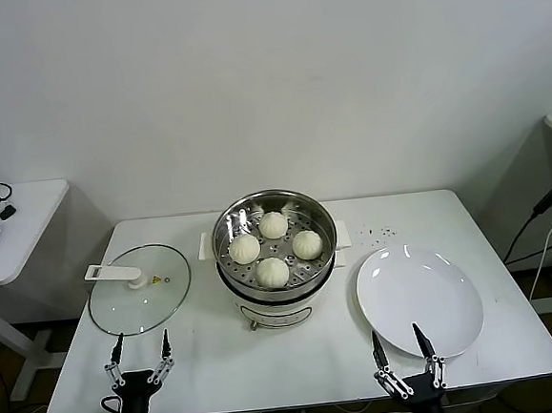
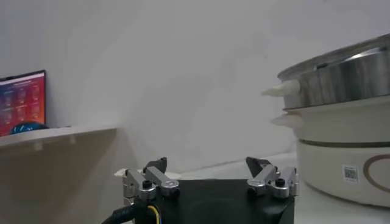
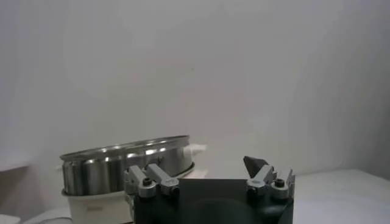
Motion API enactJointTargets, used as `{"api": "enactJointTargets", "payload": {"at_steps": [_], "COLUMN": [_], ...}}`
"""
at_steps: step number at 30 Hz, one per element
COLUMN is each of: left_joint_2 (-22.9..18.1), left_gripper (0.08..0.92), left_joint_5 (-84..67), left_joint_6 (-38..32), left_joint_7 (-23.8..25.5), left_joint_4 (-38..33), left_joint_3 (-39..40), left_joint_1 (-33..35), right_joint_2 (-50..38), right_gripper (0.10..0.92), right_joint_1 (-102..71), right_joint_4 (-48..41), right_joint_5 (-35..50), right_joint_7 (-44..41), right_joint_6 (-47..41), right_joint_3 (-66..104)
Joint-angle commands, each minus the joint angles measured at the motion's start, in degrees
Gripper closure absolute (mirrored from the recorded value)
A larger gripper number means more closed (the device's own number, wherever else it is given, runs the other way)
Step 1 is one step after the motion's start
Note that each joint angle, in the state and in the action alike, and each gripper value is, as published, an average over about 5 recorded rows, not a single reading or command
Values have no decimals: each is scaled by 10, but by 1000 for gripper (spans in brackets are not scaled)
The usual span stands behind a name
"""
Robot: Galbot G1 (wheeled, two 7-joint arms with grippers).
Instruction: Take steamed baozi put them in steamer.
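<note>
Both grippers, left (image 1: 140,356) and right (image 1: 402,348), hover open and empty at the table's (image 1: 298,363) near edge. All 4 baozi (image 1: 275,248) sit in the steamer (image 1: 280,307) mid-table; plate (image 1: 420,300) bare, so loading looks done.

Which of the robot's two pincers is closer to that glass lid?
The left. The left pincer hangs open just in front of the glass lid; the right pincer is across the table, at the plate's near edge.
</note>
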Motion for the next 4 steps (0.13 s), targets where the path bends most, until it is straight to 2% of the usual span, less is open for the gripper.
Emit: {"api": "enactJointTargets", "payload": {"at_steps": [1,4], "left_joint_2": [2,2], "left_gripper": [177,177], "left_joint_5": [-1,-1], "left_joint_6": [0,0], "left_joint_7": [0,0], "left_joint_4": [-1,-2], "left_joint_3": [-1,-1], "left_joint_1": [1,1], "right_joint_2": [5,5], "right_gripper": [203,203], "right_joint_1": [-7,-7], "right_joint_4": [-4,-4], "right_joint_5": [-2,-3], "right_joint_7": [-1,-1], "right_joint_6": [9,10], "right_joint_3": [-6,-7]}}
